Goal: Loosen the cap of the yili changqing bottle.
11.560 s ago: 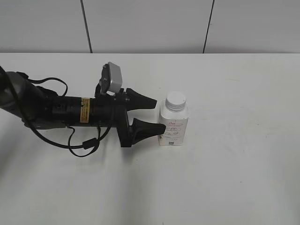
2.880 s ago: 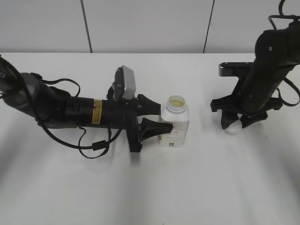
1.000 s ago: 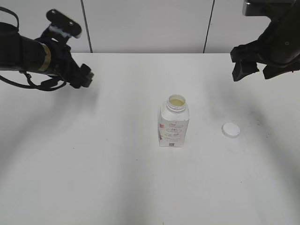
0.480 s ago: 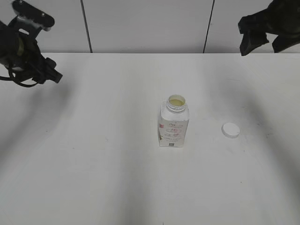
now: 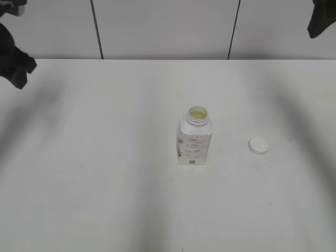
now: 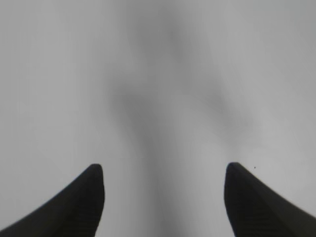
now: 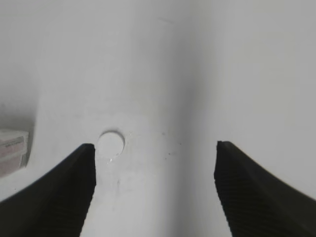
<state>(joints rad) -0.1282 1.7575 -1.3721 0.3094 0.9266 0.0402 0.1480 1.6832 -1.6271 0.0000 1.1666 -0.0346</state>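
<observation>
The yili changqing bottle [image 5: 195, 139] stands upright mid-table, its neck open with pale liquid showing. Its edge shows at the left of the right wrist view [image 7: 12, 150]. The white cap [image 5: 258, 146] lies flat on the table to the bottle's right, also in the right wrist view [image 7: 110, 143]. My left gripper [image 6: 163, 170] is open and empty over bare table; a dark part of it shows at the far left edge of the exterior view [image 5: 16, 63]. My right gripper [image 7: 154, 147] is open and empty, high above the cap; a part of it shows at the top right corner [image 5: 321, 18].
The white table [image 5: 105, 184] reaches back to a grey panelled wall [image 5: 163, 26]. Soft arm shadows lie across the table.
Both arms have pulled further back and outward, almost out of the exterior view. The bottle has not moved, but the cap has come off it and now lies on the table.
</observation>
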